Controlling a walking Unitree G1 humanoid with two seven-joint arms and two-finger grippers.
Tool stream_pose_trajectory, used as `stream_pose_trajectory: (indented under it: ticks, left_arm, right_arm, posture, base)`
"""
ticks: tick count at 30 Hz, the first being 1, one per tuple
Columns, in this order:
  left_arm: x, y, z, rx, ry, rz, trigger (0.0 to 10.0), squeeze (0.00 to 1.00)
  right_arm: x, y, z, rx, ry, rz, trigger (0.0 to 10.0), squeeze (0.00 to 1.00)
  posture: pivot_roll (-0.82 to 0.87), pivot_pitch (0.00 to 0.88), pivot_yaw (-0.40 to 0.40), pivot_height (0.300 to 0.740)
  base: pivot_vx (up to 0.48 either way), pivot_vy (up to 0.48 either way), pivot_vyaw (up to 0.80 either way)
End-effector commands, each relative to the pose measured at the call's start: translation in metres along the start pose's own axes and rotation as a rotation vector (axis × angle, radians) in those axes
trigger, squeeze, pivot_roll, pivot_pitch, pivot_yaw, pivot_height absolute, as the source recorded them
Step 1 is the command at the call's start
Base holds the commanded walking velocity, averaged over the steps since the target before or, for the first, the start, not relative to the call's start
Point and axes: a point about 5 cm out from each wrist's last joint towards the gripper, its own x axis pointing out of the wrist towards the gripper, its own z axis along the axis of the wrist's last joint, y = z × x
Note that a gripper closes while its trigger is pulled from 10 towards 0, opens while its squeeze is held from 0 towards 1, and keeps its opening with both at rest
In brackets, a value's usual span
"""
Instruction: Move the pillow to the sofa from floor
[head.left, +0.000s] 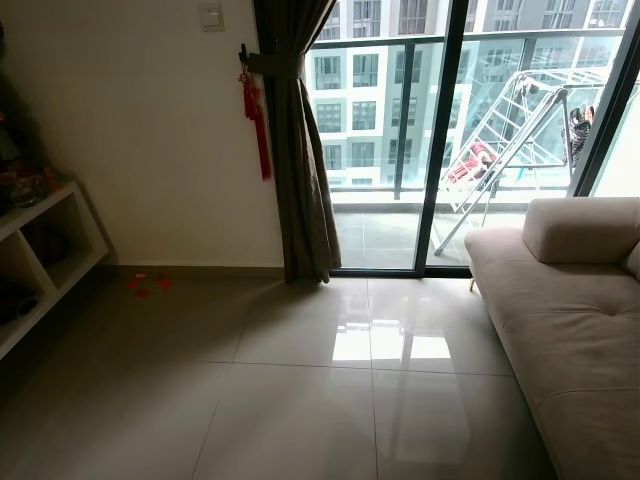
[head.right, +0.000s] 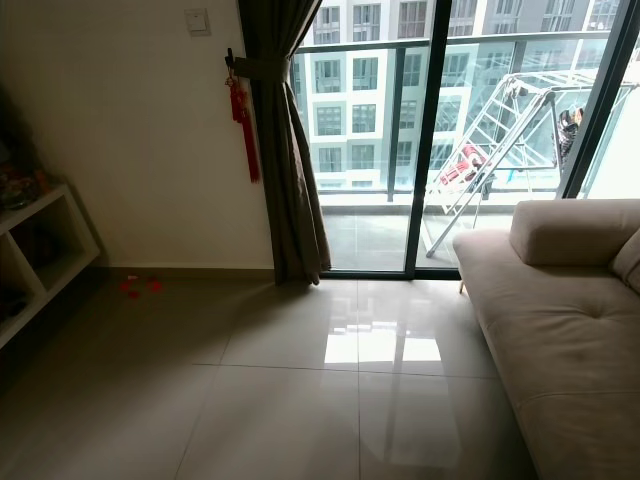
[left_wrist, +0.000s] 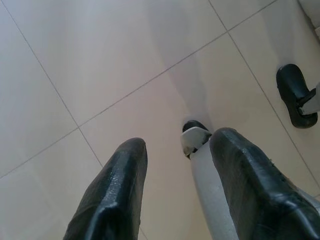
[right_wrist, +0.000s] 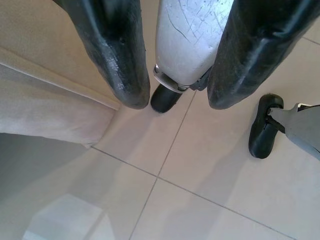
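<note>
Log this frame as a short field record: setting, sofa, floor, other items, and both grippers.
setting: room with glass balcony door
sofa: beige fabric sofa, robot's right
floor: glossy pale tiled floor; small red scraps near wall
other items: dark brown tied curtain; red hanging tassel; white open shelf unit
left gripper: open, hangs idle over tiles
right gripper: open, hangs beside sofa edge

No text, label, brand, number or sign can be read anywhere. The wall switch plate (head.left: 211, 15) beside the curtain (head.left: 300, 150) is plain. The red tassel ornament (head.left: 256, 120) hanging at the curtain's tie-back bears no legible characters, and the small red scraps (head.left: 145, 285) on the floor, below and to the left of the curtain, are too small to tell.
</note>
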Motion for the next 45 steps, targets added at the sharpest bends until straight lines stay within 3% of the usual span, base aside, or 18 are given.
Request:
stream_pose_trajectory:
  ticks: [1,12,17,23,30,45]
  left_arm:
    - [0.0043,-0.0309,-0.0075,-0.489,0.216,-0.039,10.0,0.0]
    - [0.004,-0.0326,-0.01,-0.472,0.216,-0.05,10.0,0.0]
    - [0.0027,-0.0318,-0.0158,-0.556,0.238,-0.033,10.0,0.0]
    - [0.0029,-0.0309,-0.0147,-0.511,0.23,-0.04,10.0,0.0]
    - [0.0035,-0.0305,-0.0118,-0.53,0.202,-0.046,10.0,0.0]
    - [0.0038,-0.0296,-0.0099,-0.484,0.192,-0.052,10.0,0.0]
  right_arm:
    - [0.0046,0.0146,0.0007,0.226,0.127,0.062,10.0,0.0]
    - [0.0042,0.0171,-0.0015,0.225,0.131,0.068,10.0,0.0]
    - [0.0038,0.0178,-0.0035,0.23,0.136,0.068,10.0,0.0]
    - [0.0039,0.0182,-0.0033,0.238,0.13,0.065,10.0,0.0]
    - [0.004,0.019,-0.0029,0.242,0.125,0.066,10.0,0.0]
    - [0.0053,0.016,0.0041,0.255,0.099,0.059,10.0,0.0]
  posture:
    - [-0.03,0.0,-0.003,0.74]
    - [-0.03,0.0,-0.004,0.74]
    - [-0.04,0.0,-0.005,0.74]
    - [-0.04,0.0,0.0,0.74]
    - [-0.04,0.0,0.001,0.74]
    - [-0.03,0.0,-0.003,0.74]
  base:
    - [0.0,0.0,0.0]
    - [0.0,0.0,0.0]
    - [0.0,0.0,0.0]
    - [0.0,0.0,0.0]
    - [0.0,0.0,0.0]
    - [0.0,0.0,0.0]
